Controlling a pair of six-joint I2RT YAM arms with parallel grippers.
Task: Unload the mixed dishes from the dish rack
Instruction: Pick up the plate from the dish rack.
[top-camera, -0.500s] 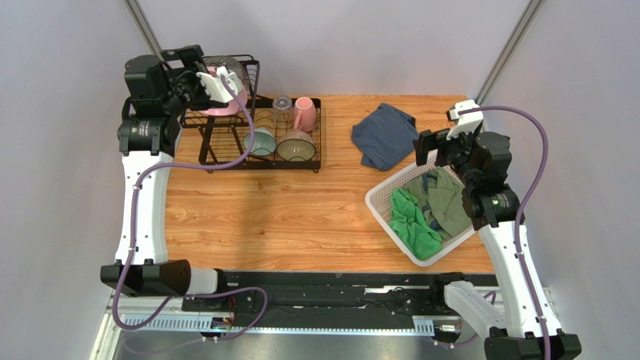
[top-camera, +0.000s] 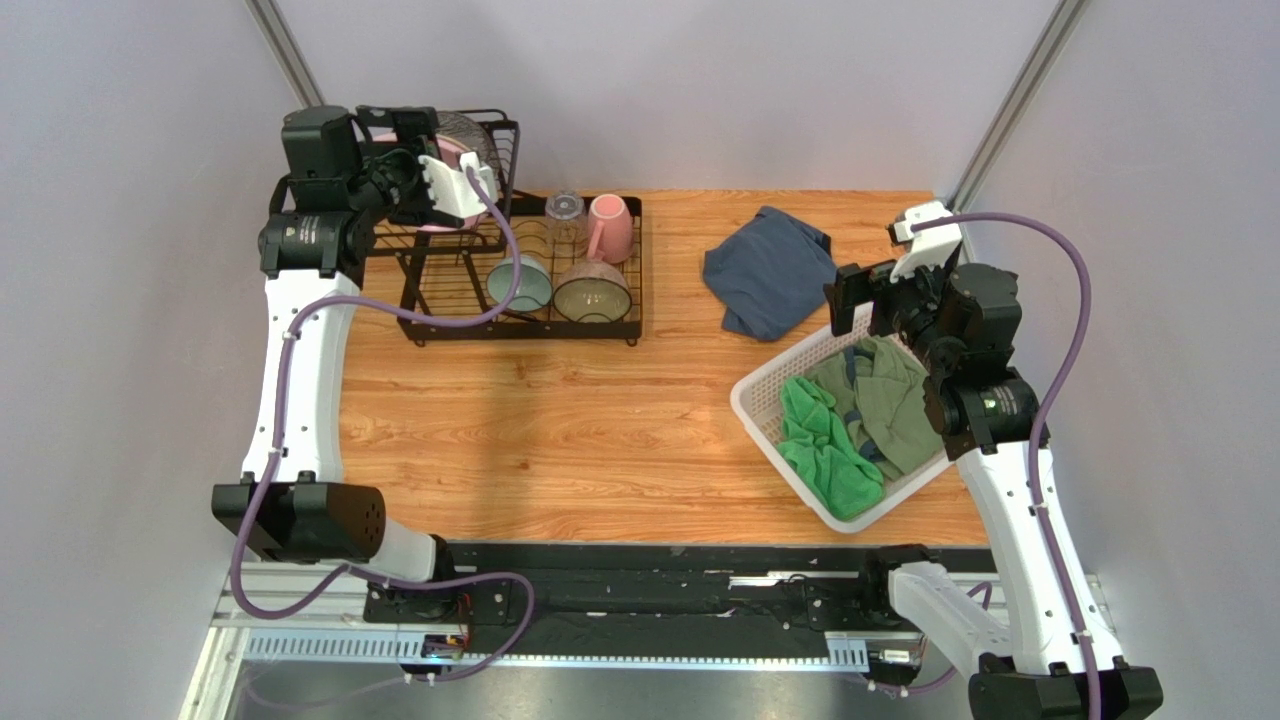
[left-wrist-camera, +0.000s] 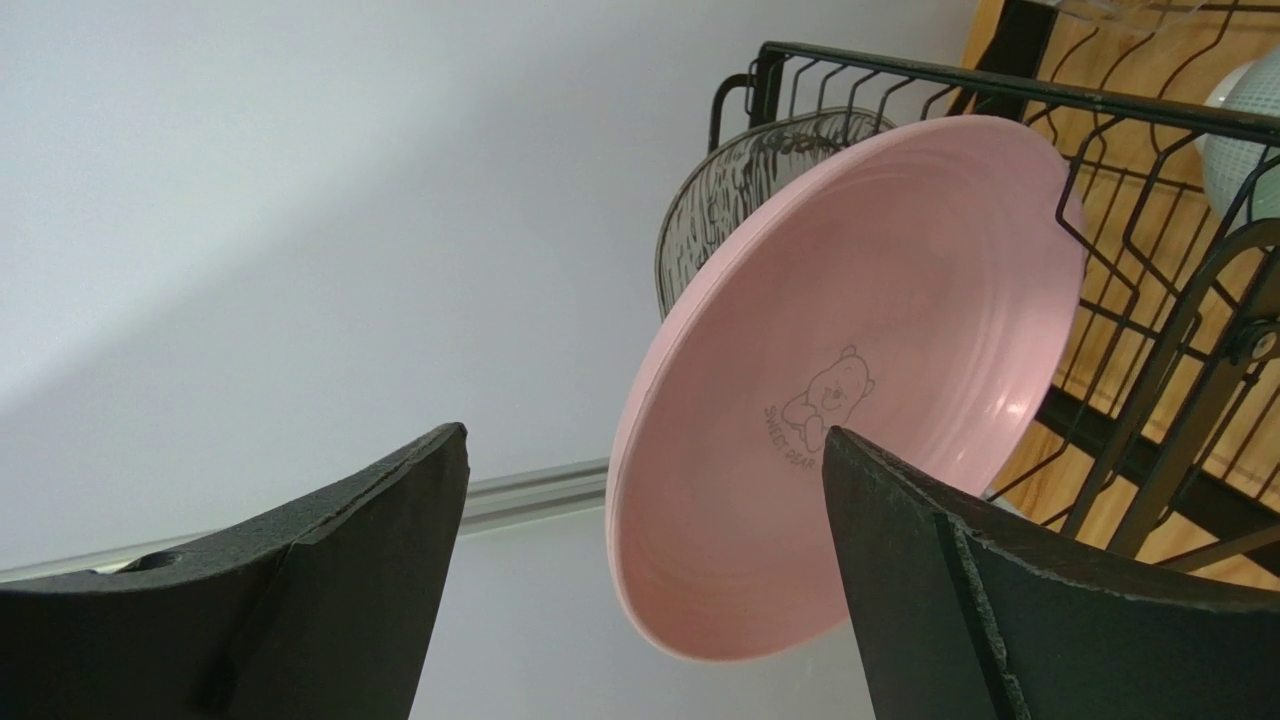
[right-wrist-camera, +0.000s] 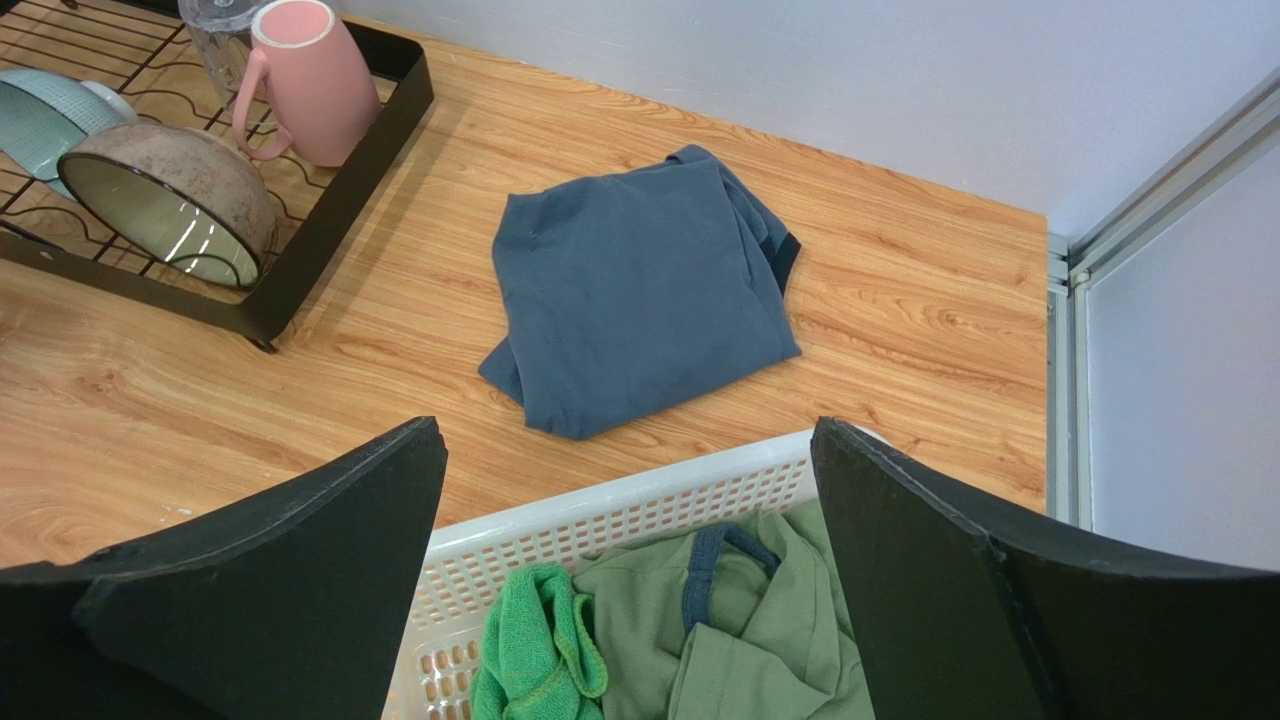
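Since the left hand (left-wrist-camera: 639, 435) is spread wide with the large pink plate (left-wrist-camera: 857, 375) standing on edge just ahead of it in the dish rack (left-wrist-camera: 902, 68), it should straddle the rim squarely, pinch firmly, then lift straight up clear of the wires

White links (top-camera: 286, 393), black joints (top-camera: 308, 240), purple cables (top-camera: 999, 218)

Reaches the white left arm (top-camera: 286, 393) far toward the back left corner, with the black two-finger left gripper (left-wrist-camera: 643, 438) spread wide. Bends the white right arm (top-camera: 1010, 518) at the elbow, with the black right gripper (right-wrist-camera: 627, 428) spread wide too, tipped down.
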